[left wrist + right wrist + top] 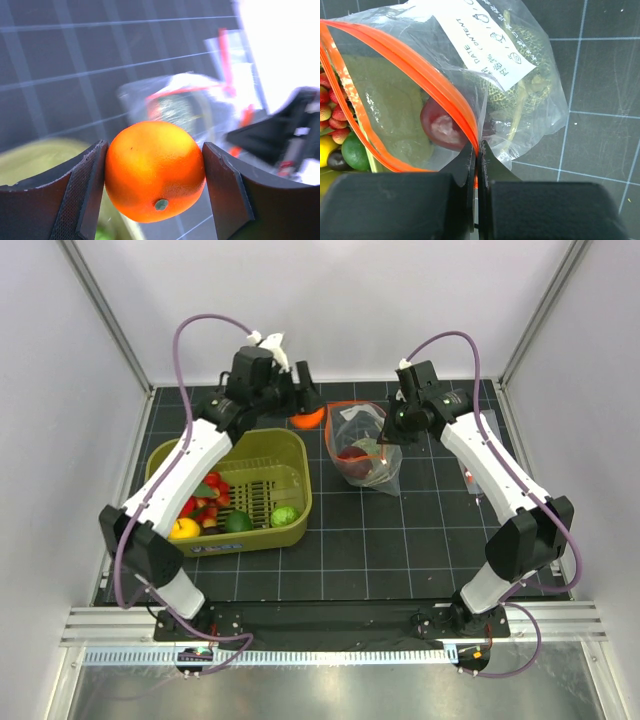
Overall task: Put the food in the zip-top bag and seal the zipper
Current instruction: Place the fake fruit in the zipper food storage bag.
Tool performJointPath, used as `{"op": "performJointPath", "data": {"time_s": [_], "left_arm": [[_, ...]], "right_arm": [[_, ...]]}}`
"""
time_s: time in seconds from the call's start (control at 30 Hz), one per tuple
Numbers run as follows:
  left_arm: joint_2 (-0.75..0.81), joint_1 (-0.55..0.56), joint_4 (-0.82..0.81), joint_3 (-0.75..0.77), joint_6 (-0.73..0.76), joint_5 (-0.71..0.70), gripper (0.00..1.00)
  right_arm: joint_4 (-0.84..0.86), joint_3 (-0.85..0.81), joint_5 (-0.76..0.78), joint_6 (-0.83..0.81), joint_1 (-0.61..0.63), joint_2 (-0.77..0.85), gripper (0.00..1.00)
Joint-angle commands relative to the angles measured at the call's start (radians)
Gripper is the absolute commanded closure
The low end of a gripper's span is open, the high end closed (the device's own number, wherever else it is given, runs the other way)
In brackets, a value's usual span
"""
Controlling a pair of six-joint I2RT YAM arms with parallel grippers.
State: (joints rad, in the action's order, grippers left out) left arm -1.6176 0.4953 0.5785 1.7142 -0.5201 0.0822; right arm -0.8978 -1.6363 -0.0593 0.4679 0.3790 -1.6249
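Note:
My left gripper [154, 172] is shut on a bright orange [155, 170], held in the air just left of the bag; it shows in the top view [306, 418]. The clear zip-top bag [362, 452] stands open on the mat, its orange-red zipper [427, 82] spread wide. My right gripper [476, 150] is shut on the zipper strip at the bag's rim and holds the mouth up. Inside the bag lie a dark red-purple piece [442, 127] and a pale-green mottled round one [520, 85].
An olive-green basket [262, 445] stands at the left with red, yellow and green pieces [210, 505] inside. A flat clear bag [480, 455] lies at the right under the right arm. White walls enclose the black grid mat [400, 540].

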Motion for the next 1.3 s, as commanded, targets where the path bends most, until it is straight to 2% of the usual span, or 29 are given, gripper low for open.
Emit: {"op": "performJointPath", "data": {"time_s": [0.0,0.13,0.3,0.4,0.43,0.8,0.9,0.97,1.1,1.27], "left_arm": [[-0.091,0.043,-0.100,0.113,-0.011,0.128,0.32],[-0.172,0.081,-0.123,0.199,-0.012,0.159,0.32],[-0.247,0.111,-0.147,0.202,-0.023,0.202,0.30],[-0.268,0.114,-0.141,0.190,-0.029,0.220,0.14],[-0.265,0.114,-0.132,0.182,-0.024,0.217,0.01],[-0.133,0.114,-0.051,0.162,0.061,0.056,0.00],[-0.091,0.112,-0.001,0.153,0.089,-0.024,0.00],[-0.068,0.112,0.033,0.148,0.101,-0.129,0.00],[0.020,0.094,0.124,0.064,0.089,-0.281,0.00],[0.079,0.016,0.171,-0.053,0.039,-0.277,0.00]], "right_arm": [[0.017,-0.043,-0.033,0.017,-0.003,0.000,0.99],[0.017,-0.059,-0.033,0.021,-0.003,-0.004,0.99],[0.010,-0.088,-0.036,0.021,-0.005,-0.007,0.99],[0.002,-0.099,-0.036,0.023,-0.003,-0.007,0.99],[-0.003,-0.100,-0.037,0.023,-0.003,-0.006,0.99],[-0.047,-0.091,0.027,0.023,-0.009,0.033,0.99],[-0.056,-0.088,0.030,0.020,-0.009,0.037,0.99],[-0.058,-0.085,0.035,0.018,-0.009,0.040,0.99],[-0.061,-0.080,0.049,0.020,-0.011,0.037,0.99],[-0.058,-0.079,0.038,0.026,-0.015,0.014,0.99]]}}
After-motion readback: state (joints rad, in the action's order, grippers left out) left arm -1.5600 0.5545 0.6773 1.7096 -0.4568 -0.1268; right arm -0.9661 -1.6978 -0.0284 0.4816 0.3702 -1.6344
